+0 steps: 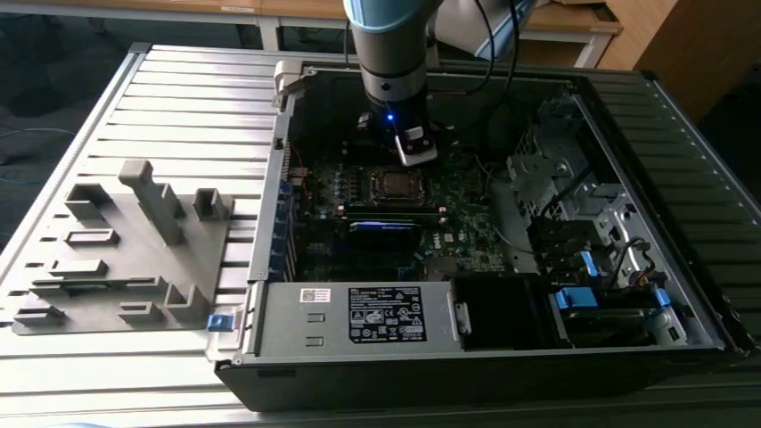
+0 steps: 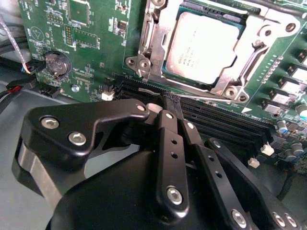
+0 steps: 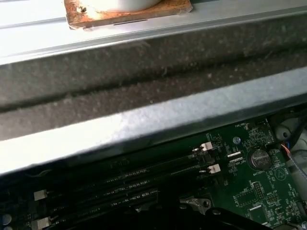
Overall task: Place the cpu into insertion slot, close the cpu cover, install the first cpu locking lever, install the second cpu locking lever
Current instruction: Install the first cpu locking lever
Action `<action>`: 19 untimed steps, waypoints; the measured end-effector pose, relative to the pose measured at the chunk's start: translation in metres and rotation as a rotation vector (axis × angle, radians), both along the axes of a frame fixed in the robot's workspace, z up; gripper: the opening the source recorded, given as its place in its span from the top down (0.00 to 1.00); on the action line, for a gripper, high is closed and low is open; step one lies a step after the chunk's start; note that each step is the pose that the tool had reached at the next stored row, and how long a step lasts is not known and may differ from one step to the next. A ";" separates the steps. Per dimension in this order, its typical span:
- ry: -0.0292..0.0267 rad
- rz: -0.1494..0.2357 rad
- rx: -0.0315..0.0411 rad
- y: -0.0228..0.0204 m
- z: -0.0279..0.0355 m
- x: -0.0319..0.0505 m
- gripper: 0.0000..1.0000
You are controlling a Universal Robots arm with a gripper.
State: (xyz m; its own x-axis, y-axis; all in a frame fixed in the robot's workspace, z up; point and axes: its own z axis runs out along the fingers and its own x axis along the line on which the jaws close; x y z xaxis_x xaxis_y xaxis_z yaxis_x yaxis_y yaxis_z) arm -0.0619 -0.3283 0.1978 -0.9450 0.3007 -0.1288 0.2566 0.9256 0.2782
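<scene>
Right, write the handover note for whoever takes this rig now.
Gripper: shut, with nothing visibly held. Its tips are at the socket's edge beside a thin lever rod; I cannot tell if they touch it.
The cpu: seated in the socket.
The cpu cover: down flat, framing the cpu.
Done: cpu placed, cover closed.
Left: the two locking levers. Whether either is latched does not show.
</scene>
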 end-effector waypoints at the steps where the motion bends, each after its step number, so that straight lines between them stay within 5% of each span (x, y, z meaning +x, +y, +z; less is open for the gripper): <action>1: 0.0000 0.000 -0.0001 -0.0004 -0.0003 0.0000 0.89; 19: -0.0009 0.000 -0.0017 -0.0034 -0.0037 0.0001 0.89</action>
